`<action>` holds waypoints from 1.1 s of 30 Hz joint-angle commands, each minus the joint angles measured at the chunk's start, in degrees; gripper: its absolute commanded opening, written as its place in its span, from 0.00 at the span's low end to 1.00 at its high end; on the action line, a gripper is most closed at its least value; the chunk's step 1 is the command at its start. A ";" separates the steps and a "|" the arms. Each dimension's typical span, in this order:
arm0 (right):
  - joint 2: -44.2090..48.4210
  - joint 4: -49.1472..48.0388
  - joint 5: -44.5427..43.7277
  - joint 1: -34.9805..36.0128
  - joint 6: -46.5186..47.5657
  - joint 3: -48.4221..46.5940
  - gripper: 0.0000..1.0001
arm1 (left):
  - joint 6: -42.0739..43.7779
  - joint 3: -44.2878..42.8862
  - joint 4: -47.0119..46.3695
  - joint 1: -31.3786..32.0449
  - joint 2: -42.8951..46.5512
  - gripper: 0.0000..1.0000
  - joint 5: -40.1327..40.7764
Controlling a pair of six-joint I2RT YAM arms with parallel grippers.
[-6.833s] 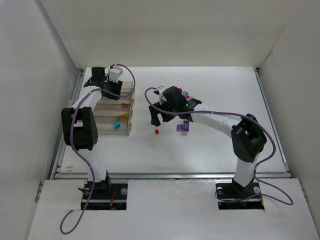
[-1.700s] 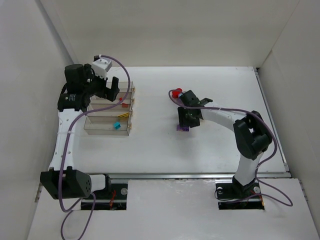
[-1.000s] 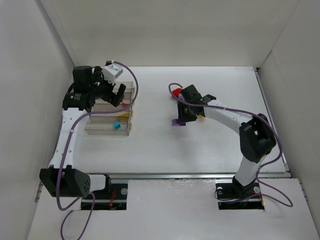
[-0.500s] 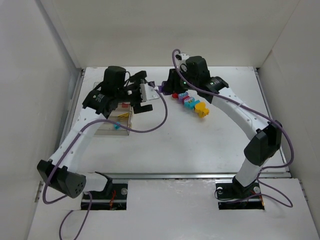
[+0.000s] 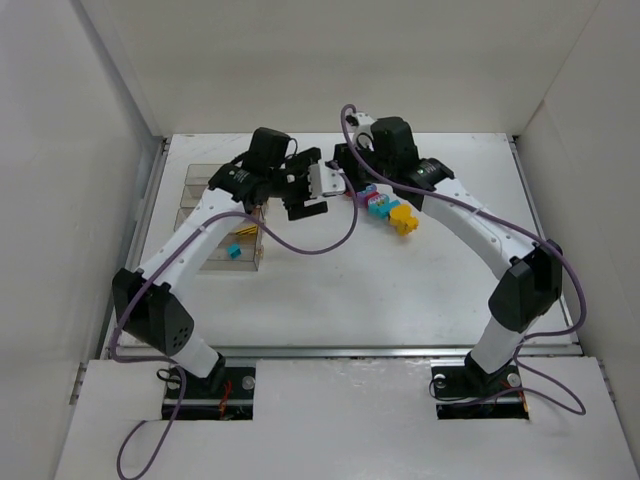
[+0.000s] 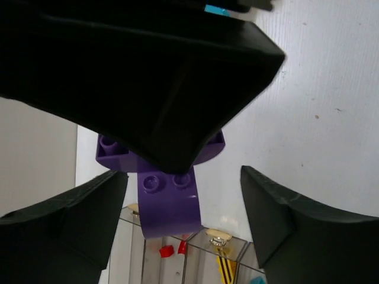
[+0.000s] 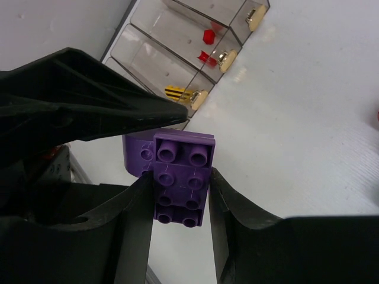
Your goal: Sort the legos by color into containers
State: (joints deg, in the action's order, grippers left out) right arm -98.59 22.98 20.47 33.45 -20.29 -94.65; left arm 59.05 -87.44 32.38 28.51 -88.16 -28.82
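Seen from above, two robot arms reach inward and meet over a white table [image 5: 330,290], toward 12 o'clock. The right gripper [image 7: 180,177] pinches a purple lego [image 7: 181,158] between its two black fingers. The brick's studs face the wrist camera, and it is held in the air above the table. The left gripper [image 6: 182,177] faces it with its fingers [image 6: 65,225] spread wide, one on each side of the purple lego and not touching it. In the overhead view the two grippers sit just beside each other. The containers [image 5: 212,263], a row of clear bins, stand at 9 o'clock on the table, to the left of both grippers. The right wrist view shows two red legos [image 7: 208,36] in one bin and a yellow striped lego [image 7: 176,93] in the next. The overhead view shows a cyan lego [image 5: 232,251] in the nearest bin. Loose legos [image 5: 385,207], red, cyan and yellow, lie in a cluster on the table at 4 o'clock from the right gripper.
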 commanded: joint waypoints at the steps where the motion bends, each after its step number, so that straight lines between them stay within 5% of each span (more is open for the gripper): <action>1: 1.99 -4.43 3.69 0.39 0.78 -0.89 0.00 | 0.02 -3.62 -2.41 0.32 0.18 0.73 0.43; 6: 0.33 -4.96 5.20 0.39 0.78 -2.11 0.00 | -1.38 -4.14 -3.72 0.32 -0.96 0.34 1.74; 7: 0.32 -4.96 5.72 0.39 0.78 -2.12 0.00 | -2.35 -4.14 -3.73 0.32 -1.57 0.23 2.88; 8: 0.32 -4.96 6.51 -0.14 0.78 -2.12 0.00 | -3.49 -4.84 -4.51 0.32 -1.58 0.02 3.67; 23: -4.68 -6.82 2.82 -13.41 -3.17 -5.62 0.00 | -13.95 -7.04 -2.67 -10.13 -8.25 0.00 8.52; 26: -7.67 -6.81 4.14 -13.41 -1.95 -8.78 0.00 | -23.68 -9.32 -7.14 -14.51 -12.36 0.00 10.62; 30: -11.45 -6.81 6.07 -13.41 -1.94 -12.56 0.00 | -36.94 -21.42 -7.52 -22.33 -25.28 0.00 15.10; 33: -13.91 -4.97 6.07 -13.94 -0.63 -15.55 0.00 | -39.36 -34.88 1.08 -24.82 -36.07 0.00 15.11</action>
State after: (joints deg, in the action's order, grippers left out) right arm -111.96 19.00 25.02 19.62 -22.55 -105.34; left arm 28.38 -113.45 28.75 7.01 -118.04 -16.14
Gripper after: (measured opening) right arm 0.431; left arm 0.334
